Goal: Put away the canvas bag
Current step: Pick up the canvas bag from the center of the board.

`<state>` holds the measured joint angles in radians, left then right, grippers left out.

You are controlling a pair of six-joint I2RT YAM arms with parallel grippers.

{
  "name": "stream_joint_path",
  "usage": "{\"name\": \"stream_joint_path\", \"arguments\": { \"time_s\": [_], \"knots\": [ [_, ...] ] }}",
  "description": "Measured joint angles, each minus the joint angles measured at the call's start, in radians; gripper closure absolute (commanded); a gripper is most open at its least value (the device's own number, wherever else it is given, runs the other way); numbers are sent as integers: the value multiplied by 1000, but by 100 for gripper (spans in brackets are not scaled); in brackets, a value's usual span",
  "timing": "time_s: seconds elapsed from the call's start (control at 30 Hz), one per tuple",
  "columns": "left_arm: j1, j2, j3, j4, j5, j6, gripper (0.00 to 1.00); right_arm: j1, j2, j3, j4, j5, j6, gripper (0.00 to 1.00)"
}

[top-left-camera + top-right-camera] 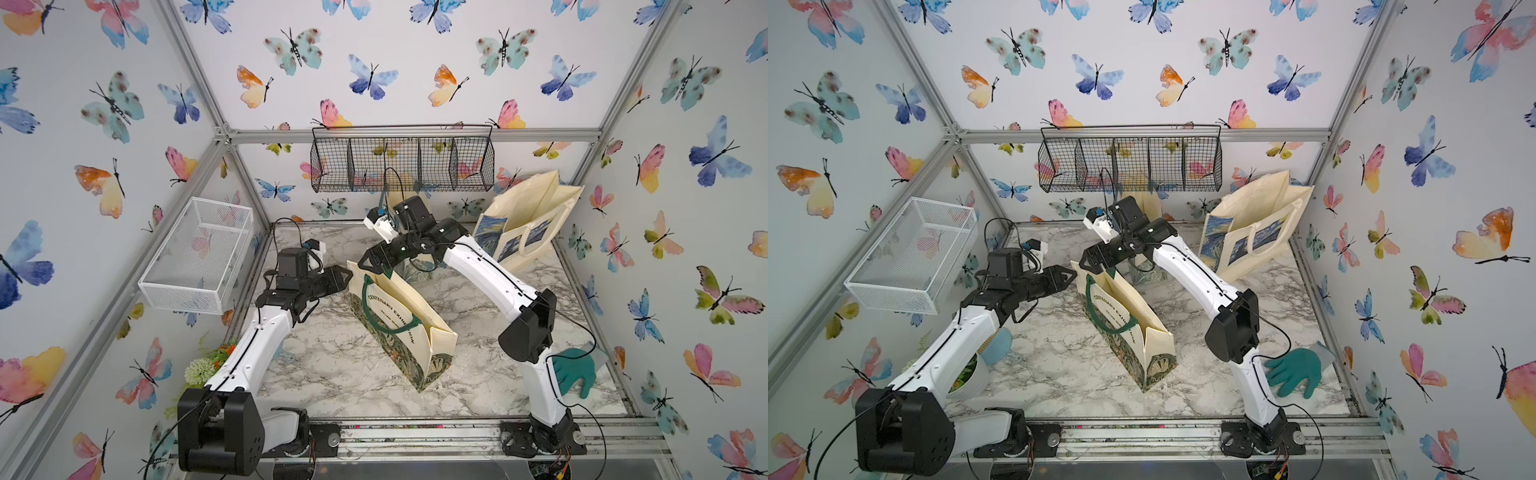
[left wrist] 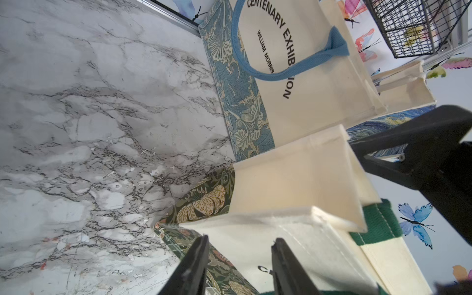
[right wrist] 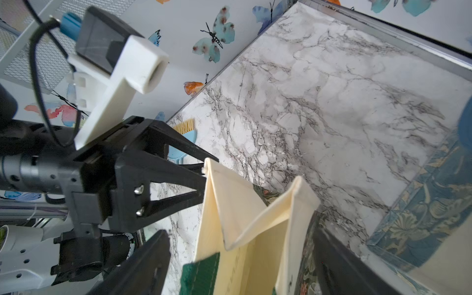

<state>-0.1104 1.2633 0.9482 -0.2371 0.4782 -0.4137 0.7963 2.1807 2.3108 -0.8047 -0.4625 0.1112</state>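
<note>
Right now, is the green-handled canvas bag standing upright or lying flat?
Upright: the green-handled canvas bag stands on its patterned base on the marble table, its mouth open upward.

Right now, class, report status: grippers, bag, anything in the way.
Left gripper open at bag end. Right gripper open astride rim. Bag upright. Second bag close behind.

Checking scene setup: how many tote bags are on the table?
3. Green-handled bag at center; blue-handled bag behind the right arm, mostly hidden from above; starry-print bag leaning at back right. More may be hidden.
</note>
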Motion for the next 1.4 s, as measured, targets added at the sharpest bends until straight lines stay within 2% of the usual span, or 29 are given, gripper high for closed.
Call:
{"name": "stream_joint_path", "arguments": {
  "time_s": [0.27, 0.7, 0.83, 1.27, 1.4],
  "knots": [
    [0, 30, 3, 29, 19, 5, 54, 55, 24, 9, -28, 11, -4, 12],
    [0, 47, 3, 50, 27, 6, 53, 84, 24, 10, -61, 114, -20, 40],
    [-1, 47, 3, 56, 30, 5, 53, 91, 28, 25, -86, 157, -27, 45],
    [-8, 47, 3, 63, 32, 3, 53, 138, 58, 73, -155, 328, -72, 48],
    [-10, 47, 3, 69, 32, 2, 50, 142, 63, 73, -159, 354, -79, 54]
  ]
}}
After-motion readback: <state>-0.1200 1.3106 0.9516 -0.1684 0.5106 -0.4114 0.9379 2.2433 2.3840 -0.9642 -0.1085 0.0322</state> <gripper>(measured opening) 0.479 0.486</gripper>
